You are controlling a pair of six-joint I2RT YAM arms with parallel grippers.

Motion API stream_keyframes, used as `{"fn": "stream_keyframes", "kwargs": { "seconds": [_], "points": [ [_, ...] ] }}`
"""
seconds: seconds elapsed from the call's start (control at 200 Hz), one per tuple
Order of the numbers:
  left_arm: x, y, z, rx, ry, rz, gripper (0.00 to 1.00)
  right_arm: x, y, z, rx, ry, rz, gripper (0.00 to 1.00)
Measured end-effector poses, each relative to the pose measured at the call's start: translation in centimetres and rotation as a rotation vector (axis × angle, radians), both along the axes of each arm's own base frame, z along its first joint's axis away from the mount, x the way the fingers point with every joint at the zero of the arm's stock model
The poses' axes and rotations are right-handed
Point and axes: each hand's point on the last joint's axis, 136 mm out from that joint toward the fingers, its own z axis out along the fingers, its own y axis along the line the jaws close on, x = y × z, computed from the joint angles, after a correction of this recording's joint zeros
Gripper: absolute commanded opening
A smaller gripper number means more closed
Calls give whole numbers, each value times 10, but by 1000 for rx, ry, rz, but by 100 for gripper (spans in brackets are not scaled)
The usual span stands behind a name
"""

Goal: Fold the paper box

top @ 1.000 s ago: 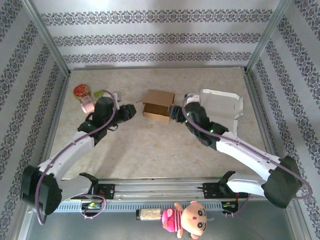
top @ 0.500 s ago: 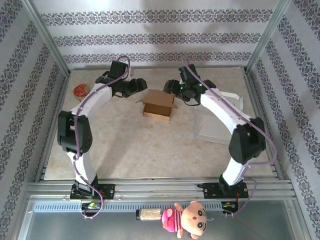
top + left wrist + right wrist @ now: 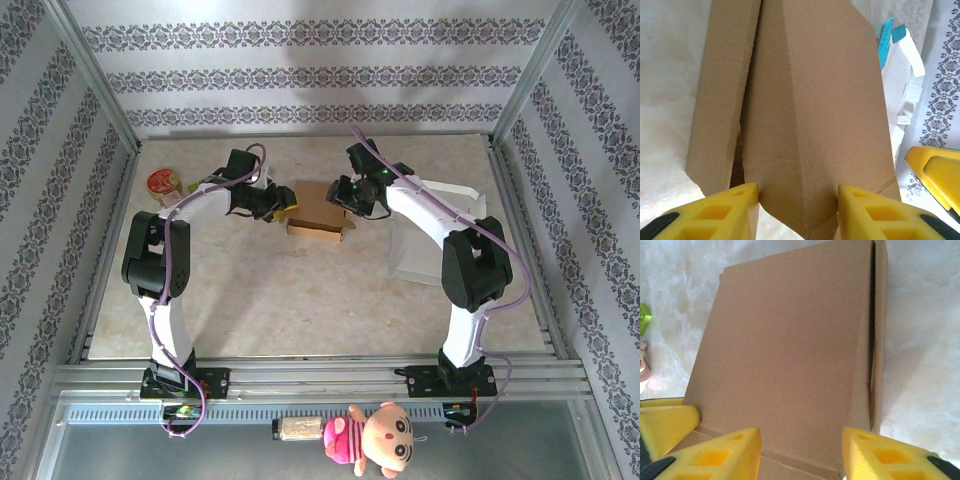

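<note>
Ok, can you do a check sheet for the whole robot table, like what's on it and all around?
Surface: marbled table, mostly bare.
Job's things: brown cardboard box, mid-table between both grippers.
Clutter: red-topped tin far left; clear plastic container on the right; doll on the front rail.
Grippers: left gripper straddles a box flap, grip unclear; right gripper open against a box panel.
Cables: purple cables run along both arms; no snag seen.
Surroundings: patterned walls, metal frame.

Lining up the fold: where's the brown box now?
Top view: the brown box sits mid-table toward the back, between the left gripper and right gripper.
</note>
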Motion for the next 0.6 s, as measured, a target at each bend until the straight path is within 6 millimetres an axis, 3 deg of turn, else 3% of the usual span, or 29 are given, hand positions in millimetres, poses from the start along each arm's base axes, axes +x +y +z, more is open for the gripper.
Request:
{"fn": "stream_keyframes", "kwargs": {
  "seconds": [0.25,0.39,0.5,0.6],
  "points": [
    [-11,0,-15,-16,22,2,40,1,-4,-11,-32,2,1,44],
    [-19,0,-22,-12,31,1,40,-1,-10,-29,-92,11,6,47],
    [-22,1,-21,-5,24,5,52,-6,-12,-43,-125,37,6,49],
    [-19,5,-13,20,-10,21,64,-6,-13,-42,-150,22,14,58]
  ]
}}
